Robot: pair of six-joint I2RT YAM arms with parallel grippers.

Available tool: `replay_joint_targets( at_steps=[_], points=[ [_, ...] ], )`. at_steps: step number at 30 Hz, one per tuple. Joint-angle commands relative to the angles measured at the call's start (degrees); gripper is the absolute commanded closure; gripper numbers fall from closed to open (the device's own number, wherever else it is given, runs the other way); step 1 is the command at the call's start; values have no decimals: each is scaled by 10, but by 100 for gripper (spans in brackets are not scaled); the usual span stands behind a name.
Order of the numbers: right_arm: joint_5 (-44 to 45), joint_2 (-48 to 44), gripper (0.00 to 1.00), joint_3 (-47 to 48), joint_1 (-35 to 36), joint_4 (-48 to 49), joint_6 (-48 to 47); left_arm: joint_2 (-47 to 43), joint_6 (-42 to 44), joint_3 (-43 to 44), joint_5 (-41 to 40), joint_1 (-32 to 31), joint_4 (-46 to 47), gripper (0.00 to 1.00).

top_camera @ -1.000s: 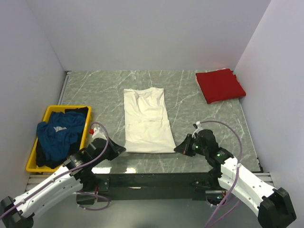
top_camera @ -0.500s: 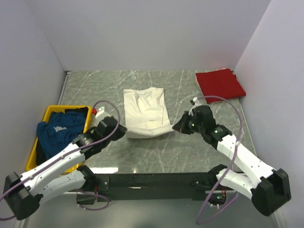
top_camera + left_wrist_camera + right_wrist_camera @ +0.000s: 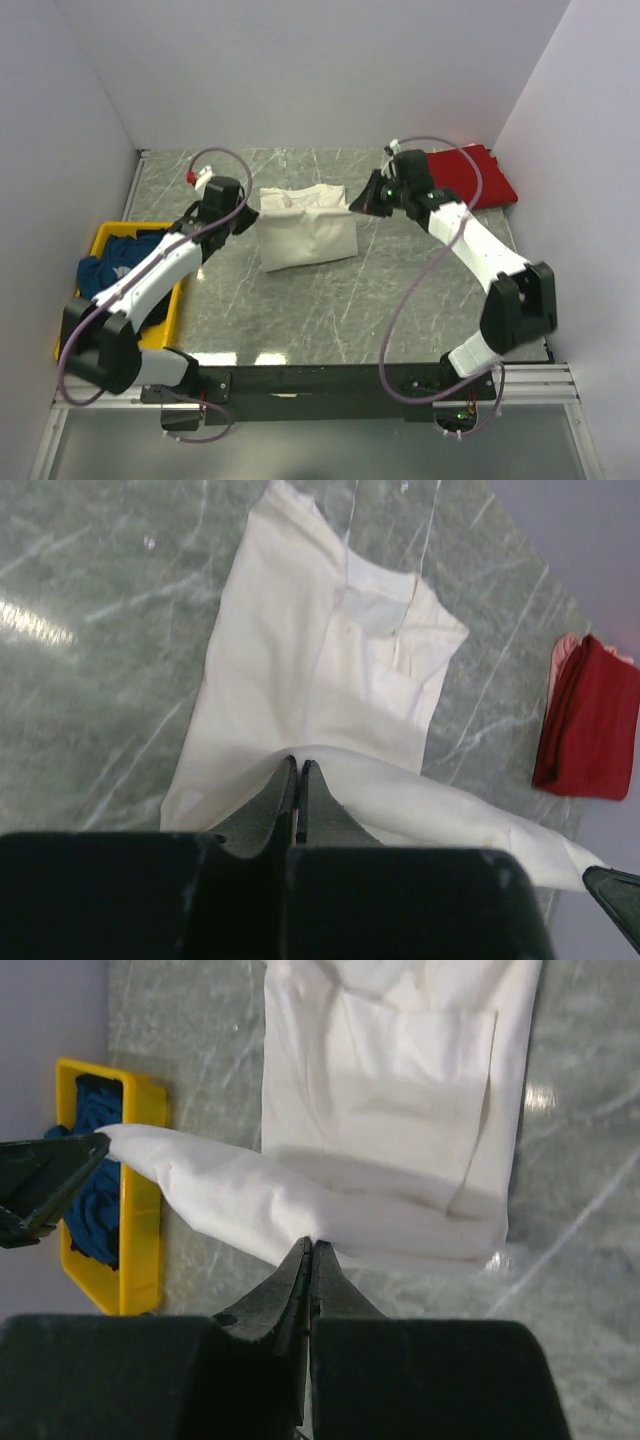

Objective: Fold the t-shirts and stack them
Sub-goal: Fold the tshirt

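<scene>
Soft, limp cream t-shirt (image 3: 305, 240) is held at hem corners; left hand (image 3: 298, 780) & right hand (image 3: 308, 1257) are each clamped on cloth.

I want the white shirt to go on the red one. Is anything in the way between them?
Nothing lies on the table between the cream-white t-shirt and the folded red t-shirt, only bare marble. The right arm crosses that gap, but its fingers are shut on the shirt's hem, so it would move along.
</scene>
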Motion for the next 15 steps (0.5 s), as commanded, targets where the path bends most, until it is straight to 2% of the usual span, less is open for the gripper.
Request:
replay_joint_targets(
  at_steps=[1,6,12,15],
  points=[
    [-36,73,100,107,-21,-3,-16,52,34,69,36,35,39,99],
    [-69,214,100,238,-46,-27,-13,148,56,149,73,72,44,99],
    [-103,375,100,403,-72,-42,0,327,91,284,119,118,52,99],
    [-121,456,98,493,-85,-53,8,395,91,325,140,135,68,99]
  ],
)
